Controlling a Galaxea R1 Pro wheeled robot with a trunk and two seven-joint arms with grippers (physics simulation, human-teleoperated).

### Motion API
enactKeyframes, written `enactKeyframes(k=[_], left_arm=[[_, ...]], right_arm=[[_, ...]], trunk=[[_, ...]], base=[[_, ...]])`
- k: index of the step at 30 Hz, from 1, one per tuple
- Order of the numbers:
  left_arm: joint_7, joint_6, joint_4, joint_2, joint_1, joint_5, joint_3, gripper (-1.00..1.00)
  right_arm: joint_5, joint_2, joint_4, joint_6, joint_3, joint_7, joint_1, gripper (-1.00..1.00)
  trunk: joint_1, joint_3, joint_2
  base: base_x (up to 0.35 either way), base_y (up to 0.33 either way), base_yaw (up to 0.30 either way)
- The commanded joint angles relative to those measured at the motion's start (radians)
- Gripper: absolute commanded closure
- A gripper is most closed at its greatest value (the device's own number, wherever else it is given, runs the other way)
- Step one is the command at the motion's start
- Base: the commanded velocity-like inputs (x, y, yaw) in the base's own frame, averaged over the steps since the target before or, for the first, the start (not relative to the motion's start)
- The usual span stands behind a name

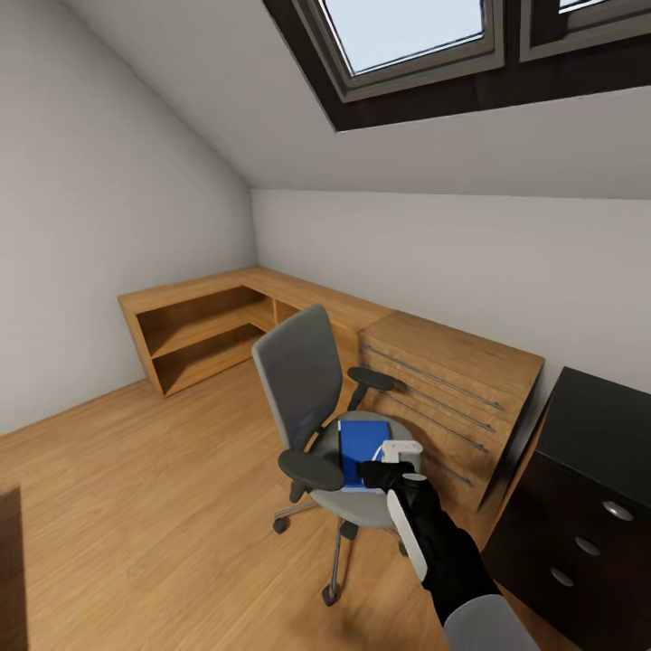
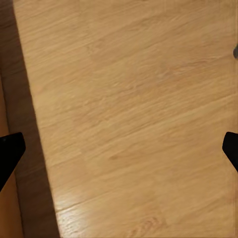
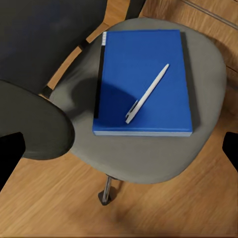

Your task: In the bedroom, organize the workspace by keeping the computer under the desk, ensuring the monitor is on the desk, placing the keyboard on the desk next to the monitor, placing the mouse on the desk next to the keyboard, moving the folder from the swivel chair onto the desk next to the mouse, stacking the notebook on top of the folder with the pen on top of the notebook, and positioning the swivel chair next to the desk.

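Observation:
The swivel chair (image 1: 303,375), grey with black armrests, stands on the wood floor in front of an oak chest. The blue folder (image 1: 360,445) lies flat on its seat (image 3: 148,153). In the right wrist view the folder (image 3: 144,74) carries the silvery-white pen (image 3: 148,93) lying diagonally on its cover. A dark strip (image 3: 98,84) runs along one long edge of the folder; I cannot tell whether it is the notebook. My right gripper (image 1: 387,468) (image 3: 120,151) hovers open just above the seat's edge, holding nothing. My left gripper (image 2: 119,148) is open over bare floor. Desk, monitor, keyboard, mouse and computer are out of view.
A light oak chest of drawers (image 1: 452,384) stands right behind the chair. A low oak shelf unit (image 1: 203,325) runs along the far wall. A black cabinet with round knobs (image 1: 588,506) stands at the right. Open wood floor (image 1: 136,506) lies left of the chair.

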Motion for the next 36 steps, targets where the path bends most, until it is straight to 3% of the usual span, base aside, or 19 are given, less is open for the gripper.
enactKeyframes(k=[1, 4, 5, 8, 9, 12, 13, 18, 22, 27, 36], left_arm=[[0.003, 0.003, -0.016, 0.000, 0.000, 0.009, 0.000, -1.00], [0.004, 0.061, -0.111, -0.001, 0.000, 0.010, 0.016, -1.00], [0.004, 0.187, -0.261, -0.002, 0.000, 0.013, 0.033, -1.00], [0.003, 0.316, -0.388, -0.002, 0.000, 0.023, 0.052, -1.00], [0.003, 0.408, -0.479, -0.003, 0.000, 0.039, 0.067, -1.00], [0.004, 0.536, -0.623, -0.005, 0.000, 0.073, 0.087, -1.00], [0.004, 0.608, -0.707, -0.007, 0.000, 0.094, 0.095, -1.00], [0.006, 0.751, -0.867, -0.010, 0.000, 0.133, 0.103, -1.00], [0.007, 0.756, -0.862, -0.010, 0.000, 0.132, 0.085, -1.00], [0.008, 0.743, -0.858, -0.008, 0.000, 0.131, 0.093, -1.00], [0.006, 0.738, -0.852, -0.009, 0.000, 0.131, 0.100, -1.00]], right_arm=[[-0.007, 0.000, 0.012, -0.006, 0.002, -0.008, -0.001, -1.00], [-0.007, 0.000, 0.061, -0.054, 0.001, -0.008, -0.003, -1.00], [-0.006, 0.000, 0.087, -0.086, 0.001, -0.008, -0.004, -1.00], [-0.007, 0.000, 0.095, -0.096, 0.001, -0.008, -0.005, -1.00], [-0.007, 0.000, 0.098, -0.100, 0.001, -0.008, -0.006, -1.00], [-0.008, 0.000, 0.101, -0.101, 0.000, -0.009, -0.007, -1.00], [-0.009, 0.000, 0.102, -0.098, 0.000, -0.009, -0.007, -1.00], [-0.010, 0.000, 0.104, -0.066, -0.001, -0.040, -0.007, -1.00], [-0.010, 0.000, 0.107, -0.059, 0.000, -0.094, -0.007, -1.00], [-0.009, 0.000, 0.129, -0.057, 0.000, -0.130, -0.007, -1.00], [-0.008, 0.000, 0.157, -0.059, 0.001, -0.145, -0.007, -1.00]], trunk=[[0.000, -0.001, -0.001], [0.000, -0.001, -0.001], [0.000, -0.001, -0.001], [0.000, -0.001, -0.001], [0.000, -0.001, -0.001], [0.000, -0.001, -0.001], [0.000, -0.001, -0.001], [0.000, -0.001, -0.001], [0.000, -0.001, -0.001], [0.000, -0.001, -0.001], [0.000, -0.001, -0.001]], base=[[0.000, 0.000, 0.000], [0.000, 0.000, 0.000], [0.000, 0.000, 0.000], [0.000, 0.000, 0.000], [0.000, 0.000, 0.000], [0.000, 0.000, 0.000], [0.000, 0.000, 0.000], [0.000, 0.000, 0.000], [0.046, 0.000, 0.000], [0.225, 0.000, 0.000], [0.309, 0.000, 0.000]])
